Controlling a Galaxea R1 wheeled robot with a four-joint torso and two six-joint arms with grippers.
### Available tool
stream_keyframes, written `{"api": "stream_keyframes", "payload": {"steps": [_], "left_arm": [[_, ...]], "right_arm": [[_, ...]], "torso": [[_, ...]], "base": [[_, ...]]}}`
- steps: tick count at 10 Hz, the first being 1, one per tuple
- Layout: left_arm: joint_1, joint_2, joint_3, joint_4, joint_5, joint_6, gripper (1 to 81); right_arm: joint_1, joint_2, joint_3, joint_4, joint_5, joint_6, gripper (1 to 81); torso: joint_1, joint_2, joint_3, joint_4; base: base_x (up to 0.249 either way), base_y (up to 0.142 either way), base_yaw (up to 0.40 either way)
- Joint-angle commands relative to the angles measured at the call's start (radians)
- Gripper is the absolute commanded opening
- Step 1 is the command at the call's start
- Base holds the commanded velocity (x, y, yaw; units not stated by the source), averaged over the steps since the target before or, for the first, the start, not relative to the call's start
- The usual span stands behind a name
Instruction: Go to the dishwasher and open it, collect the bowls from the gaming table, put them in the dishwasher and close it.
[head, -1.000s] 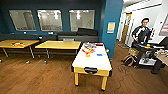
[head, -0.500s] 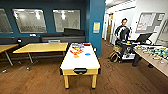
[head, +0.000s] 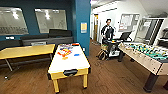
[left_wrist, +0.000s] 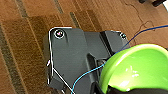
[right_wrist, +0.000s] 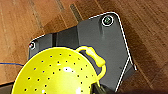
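Item one: the gaming table (head: 68, 65), a long narrow desk with glossy white top and yellow edge band, stands ahead of us in the head view on the brown wood-pattern floor (head: 112, 77). On its far half lie small bright items (head: 65, 52) in orange, red and blue; we cannot tell which of them are bowls.

Item two: a lime green bowl (left_wrist: 136, 67), seen large and close in the left wrist view above the robot's dark plate, with a thin blue cable (left_wrist: 100, 68) running across beside it. We cannot tell whether the left gripper is holding it, nor whether that gripper is open or closed.

Item three: a yellow perforated bowl (right_wrist: 57, 73) with a loop handle, close in the right wrist view. The right gripper's state we likewise cannot tell.

Item four: a wooden-topped desk (head: 26, 51) to the left of the gaming table, just beside it.

Item five: a table-football table (head: 143, 53) with green field, to the right.

Item six: a person (head: 107, 31) standing behind a control rig (head: 112, 46) near the blue pillar (head: 82, 22).
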Motion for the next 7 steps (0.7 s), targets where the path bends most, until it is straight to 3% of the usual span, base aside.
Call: {"api": "stream_keyframes", "payload": {"steps": [1,7], "left_arm": [[-0.021,-0.029,-0.010,0.009,0.021,0.004,1.0],[-0.026,-0.026,-0.010,0.007,0.027,0.004,1.0]], "right_arm": [[0.041,-0.016,-0.005,-0.007,-0.037,0.001,1.0],[0.038,0.001,-0.005,-0.007,-0.037,0.001,1.0]], "torso": [[0.000,0.000,0.000,0.000],[0.000,0.000,0.000,0.000]], "base": [[0.000,0.000,-0.384],[0.000,0.000,-0.383]]}}
